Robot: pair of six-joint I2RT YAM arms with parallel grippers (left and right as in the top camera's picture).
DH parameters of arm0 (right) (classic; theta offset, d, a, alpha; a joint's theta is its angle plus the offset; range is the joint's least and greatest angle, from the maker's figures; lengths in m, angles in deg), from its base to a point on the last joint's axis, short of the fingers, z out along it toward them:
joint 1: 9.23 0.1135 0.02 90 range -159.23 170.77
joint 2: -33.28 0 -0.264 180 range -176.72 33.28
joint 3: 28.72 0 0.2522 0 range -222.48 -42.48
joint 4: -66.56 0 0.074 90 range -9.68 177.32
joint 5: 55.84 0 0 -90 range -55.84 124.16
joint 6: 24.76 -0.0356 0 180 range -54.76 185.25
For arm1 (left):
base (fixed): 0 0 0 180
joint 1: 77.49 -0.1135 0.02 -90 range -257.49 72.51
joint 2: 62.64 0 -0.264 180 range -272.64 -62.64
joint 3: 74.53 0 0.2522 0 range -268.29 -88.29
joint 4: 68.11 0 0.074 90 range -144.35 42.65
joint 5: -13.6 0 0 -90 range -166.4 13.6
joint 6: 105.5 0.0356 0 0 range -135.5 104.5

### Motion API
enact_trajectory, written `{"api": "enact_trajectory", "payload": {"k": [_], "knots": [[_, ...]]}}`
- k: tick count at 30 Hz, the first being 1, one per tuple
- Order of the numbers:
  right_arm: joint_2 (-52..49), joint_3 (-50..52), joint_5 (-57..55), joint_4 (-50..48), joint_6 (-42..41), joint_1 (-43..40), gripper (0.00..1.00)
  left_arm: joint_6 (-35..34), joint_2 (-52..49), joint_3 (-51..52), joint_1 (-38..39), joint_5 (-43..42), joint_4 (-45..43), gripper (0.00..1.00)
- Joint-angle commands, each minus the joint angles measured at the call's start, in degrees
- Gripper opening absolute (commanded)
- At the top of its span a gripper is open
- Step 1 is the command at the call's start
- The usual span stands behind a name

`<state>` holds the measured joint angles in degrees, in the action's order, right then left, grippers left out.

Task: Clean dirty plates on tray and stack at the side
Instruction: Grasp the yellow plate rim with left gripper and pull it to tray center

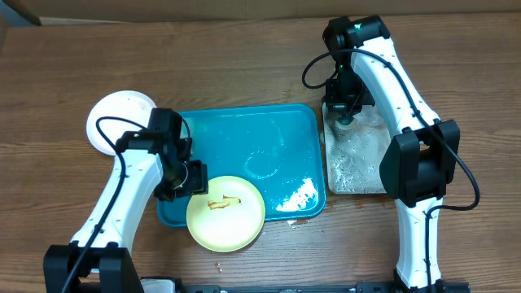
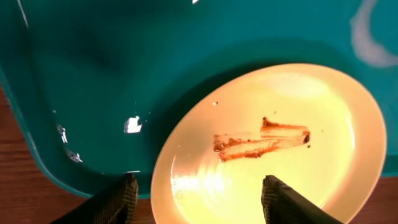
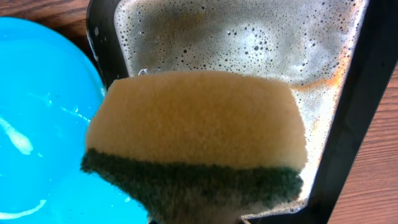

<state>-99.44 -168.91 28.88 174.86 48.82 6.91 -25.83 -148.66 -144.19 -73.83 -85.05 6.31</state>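
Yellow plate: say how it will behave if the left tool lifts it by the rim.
The plate looks rigid, so it should lift in one piece. Its glossy face and the wet tray suggest a slippery rim. It overhangs the tray's front edge, so a push there may tip it.

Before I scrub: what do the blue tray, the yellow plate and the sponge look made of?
The tray is likely plastic: glossy teal, with sharp light reflections on its wet surface. The yellow plate is smooth and shiny, probably plastic or melamine, though glazed ceramic can't be excluded. The sponge is porous yellow foam with a coarse dark green scouring layer.
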Motion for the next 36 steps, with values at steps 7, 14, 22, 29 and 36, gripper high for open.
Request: {"api": "enact_trajectory", "payload": {"k": [7,14,22,29,36], "knots": [[0.0,-1.7,0.4,0.2,0.4,-0.2,0.04,-0.7,0.3,10.0,0.1,-5.3,-7.7,0.65],[0.0,-1.7,0.5,0.3,0.4,-0.2,0.04,-0.9,0.3,12.8,0.1,-6.0,-10.2,0.59],[0.0,-1.7,0.5,0.3,0.4,-0.2,0.04,-2.2,0.3,13.6,0.0,-6.0,-11.3,0.25],[0.0,-1.7,0.5,0.3,0.4,-0.2,0.04,-3.7,0.3,13.7,-0.3,-6.0,-12.7,0.04],[0.0,-1.7,0.5,0.3,0.4,-0.2,0.04,-7.0,0.3,13.4,-0.4,-4.9,-20.6,0.04]]}}
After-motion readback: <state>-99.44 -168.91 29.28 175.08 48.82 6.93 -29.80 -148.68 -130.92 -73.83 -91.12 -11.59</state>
